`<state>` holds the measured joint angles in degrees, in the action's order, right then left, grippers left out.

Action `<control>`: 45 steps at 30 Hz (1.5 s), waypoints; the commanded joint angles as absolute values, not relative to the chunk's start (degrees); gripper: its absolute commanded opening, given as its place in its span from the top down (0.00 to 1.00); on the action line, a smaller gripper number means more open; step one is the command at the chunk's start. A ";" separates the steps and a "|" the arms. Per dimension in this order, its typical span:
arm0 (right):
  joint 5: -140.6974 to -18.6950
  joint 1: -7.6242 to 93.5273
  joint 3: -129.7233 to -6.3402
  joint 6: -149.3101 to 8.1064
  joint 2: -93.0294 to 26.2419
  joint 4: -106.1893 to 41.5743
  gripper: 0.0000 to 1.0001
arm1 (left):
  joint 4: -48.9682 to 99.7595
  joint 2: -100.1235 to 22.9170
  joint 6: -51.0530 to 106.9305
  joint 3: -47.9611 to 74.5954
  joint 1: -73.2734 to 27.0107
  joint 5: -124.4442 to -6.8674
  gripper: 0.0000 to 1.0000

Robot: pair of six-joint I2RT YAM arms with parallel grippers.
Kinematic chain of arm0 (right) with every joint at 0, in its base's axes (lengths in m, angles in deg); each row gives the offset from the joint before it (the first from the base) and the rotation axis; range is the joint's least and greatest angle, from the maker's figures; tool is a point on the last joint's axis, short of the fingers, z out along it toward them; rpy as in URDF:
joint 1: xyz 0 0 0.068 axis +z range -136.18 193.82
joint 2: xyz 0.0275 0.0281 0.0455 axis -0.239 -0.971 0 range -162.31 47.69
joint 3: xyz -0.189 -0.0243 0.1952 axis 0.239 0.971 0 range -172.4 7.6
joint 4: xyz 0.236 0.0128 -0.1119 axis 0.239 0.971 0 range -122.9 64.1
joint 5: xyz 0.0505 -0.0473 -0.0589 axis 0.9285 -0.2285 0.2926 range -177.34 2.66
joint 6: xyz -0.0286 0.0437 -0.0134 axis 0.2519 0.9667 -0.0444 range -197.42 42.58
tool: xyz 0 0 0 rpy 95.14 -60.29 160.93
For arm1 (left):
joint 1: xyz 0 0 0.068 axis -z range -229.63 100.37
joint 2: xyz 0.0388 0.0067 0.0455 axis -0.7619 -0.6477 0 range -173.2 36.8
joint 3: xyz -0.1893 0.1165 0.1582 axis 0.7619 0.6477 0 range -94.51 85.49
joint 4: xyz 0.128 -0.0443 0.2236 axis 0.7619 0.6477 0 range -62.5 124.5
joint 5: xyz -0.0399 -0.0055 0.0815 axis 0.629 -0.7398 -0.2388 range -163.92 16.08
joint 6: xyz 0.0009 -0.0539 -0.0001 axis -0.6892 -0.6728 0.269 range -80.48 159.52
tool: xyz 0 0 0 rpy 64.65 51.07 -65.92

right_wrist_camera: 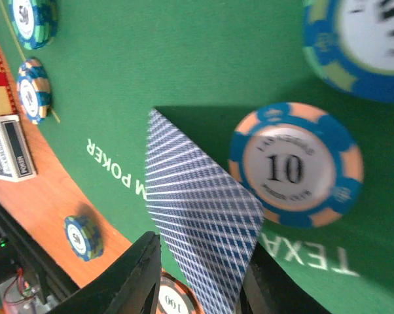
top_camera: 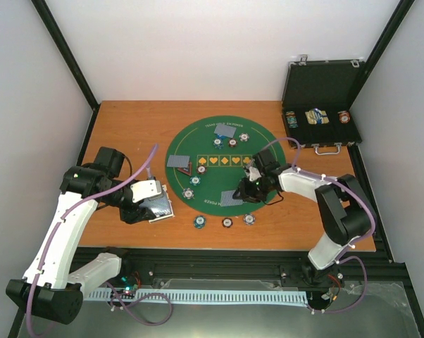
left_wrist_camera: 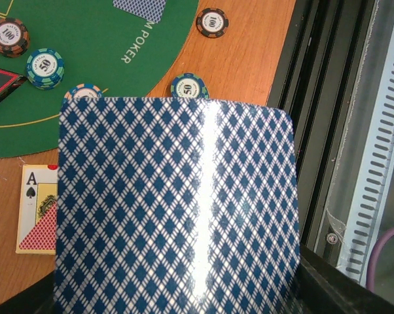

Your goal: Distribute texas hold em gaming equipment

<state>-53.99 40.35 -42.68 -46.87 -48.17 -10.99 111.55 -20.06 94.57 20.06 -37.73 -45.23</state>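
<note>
Over at the far right corner of the wooden table (top_camera: 127,127) I've got the black hard case (top_camera: 321,105) open, lid upright, round green mat (top_camera: 219,179) mid-table.

Wooden counter (top_camera: 127,127) carrying a round green poker mat (top_camera: 212,184) at centre, black case (top_camera: 321,91) standing open at 1 o'clock, three striped chips (top_camera: 227,222) lying on bare wood at 6 o'clock, ace of spades (left_wrist_camera: 36,209) lying face up beside the mat

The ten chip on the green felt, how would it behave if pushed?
The ten chip lies flat on felt, so it would probably slide sluggishly, not roll. Its thick edge suggests it is rigid and fairly heavy.
</note>
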 commanded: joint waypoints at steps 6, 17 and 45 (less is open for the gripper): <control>-66.86 39.07 -43.83 -50.53 -40.06 -0.38 0.59 | 112.50 -19.29 95.33 18.95 -37.77 -44.31 0.85; -54.44 45.50 -46.39 -41.33 -29.80 -7.36 0.36 | 112.01 -19.45 94.91 19.20 -37.77 -43.55 0.85; -42.10 70.72 -53.06 -18.90 -42.34 -47.71 0.22 | 111.97 -19.80 94.24 18.68 -37.72 -42.69 0.85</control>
